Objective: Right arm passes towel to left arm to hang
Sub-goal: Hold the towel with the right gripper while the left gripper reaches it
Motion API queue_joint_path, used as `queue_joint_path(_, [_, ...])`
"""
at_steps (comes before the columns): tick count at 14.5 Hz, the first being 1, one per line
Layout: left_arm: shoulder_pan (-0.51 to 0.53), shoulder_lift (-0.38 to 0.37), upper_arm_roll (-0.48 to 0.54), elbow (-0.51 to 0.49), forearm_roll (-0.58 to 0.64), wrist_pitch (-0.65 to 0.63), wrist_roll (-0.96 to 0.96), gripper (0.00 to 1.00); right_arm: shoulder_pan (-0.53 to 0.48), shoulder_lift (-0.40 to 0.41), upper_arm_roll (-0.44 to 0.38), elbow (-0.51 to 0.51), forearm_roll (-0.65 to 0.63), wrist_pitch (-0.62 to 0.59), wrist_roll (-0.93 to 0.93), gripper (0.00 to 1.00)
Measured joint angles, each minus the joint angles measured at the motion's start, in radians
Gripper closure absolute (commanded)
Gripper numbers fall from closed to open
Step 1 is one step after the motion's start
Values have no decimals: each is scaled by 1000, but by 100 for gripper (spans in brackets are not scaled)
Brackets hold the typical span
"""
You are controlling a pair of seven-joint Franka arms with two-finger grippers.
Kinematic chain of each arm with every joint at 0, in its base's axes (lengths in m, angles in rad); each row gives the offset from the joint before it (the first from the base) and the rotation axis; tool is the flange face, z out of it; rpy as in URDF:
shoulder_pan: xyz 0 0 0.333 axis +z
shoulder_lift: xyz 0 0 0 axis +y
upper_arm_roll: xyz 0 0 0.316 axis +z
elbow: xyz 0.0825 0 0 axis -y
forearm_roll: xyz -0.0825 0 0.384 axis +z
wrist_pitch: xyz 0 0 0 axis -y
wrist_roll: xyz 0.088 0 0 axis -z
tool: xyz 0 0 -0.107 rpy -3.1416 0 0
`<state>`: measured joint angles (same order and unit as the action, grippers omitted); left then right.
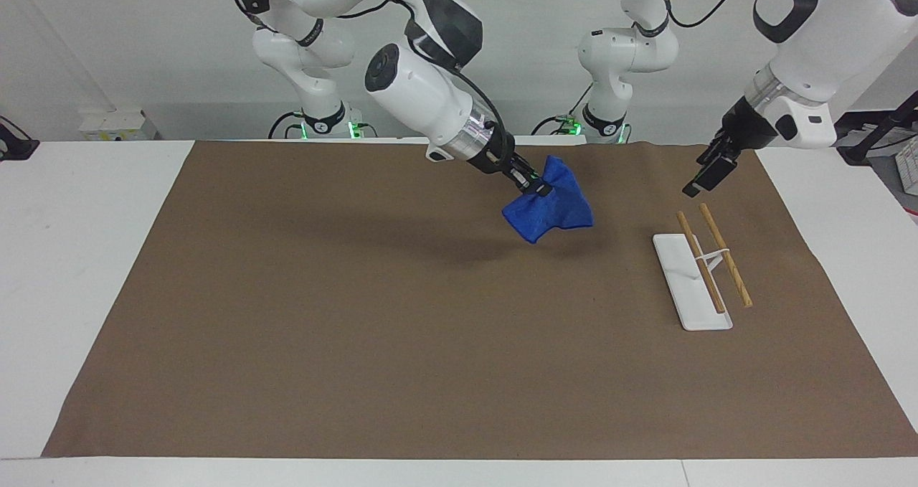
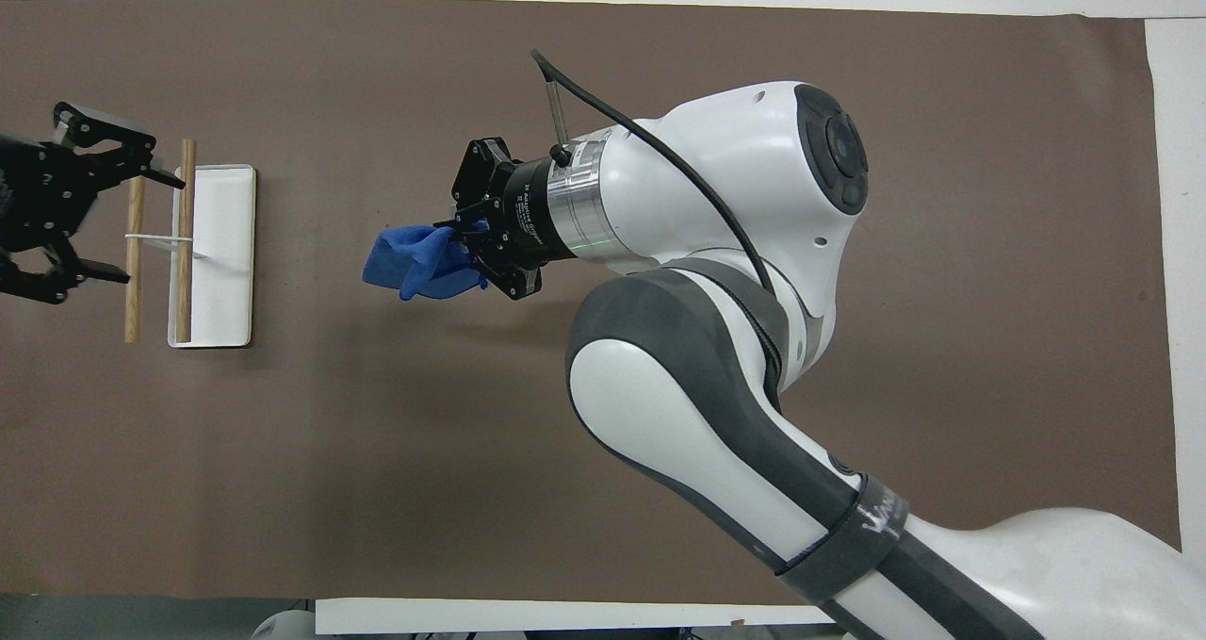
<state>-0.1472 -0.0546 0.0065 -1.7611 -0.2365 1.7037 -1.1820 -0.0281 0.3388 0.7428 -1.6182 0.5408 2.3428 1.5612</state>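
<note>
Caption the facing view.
Right gripper holds small blue terry towel aloft; left gripper moves above wooden-bar rack.

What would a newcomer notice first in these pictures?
The royal-blue terry towel catches the eye, hanging in the air from the right arm's black claw over the brown mat. Toward the left arm's end, the left claw is open over a white-based rack with two wooden rods.
</note>
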Motion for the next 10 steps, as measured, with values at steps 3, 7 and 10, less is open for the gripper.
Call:
queue_joint_path(3, [-65,-6,-5,-85,-23,120,-335,0,0,1,0,0,0,0,0,100])
queue_joint_path(7, [-172,-49,-8,-215,-25,260,-520,0,0,1,1,0,0,0,0,100])
queue_joint_path(10, [-235,-53,-9,-283,-25,367,-571,7,0,1,1,-1,0,0,0,100])
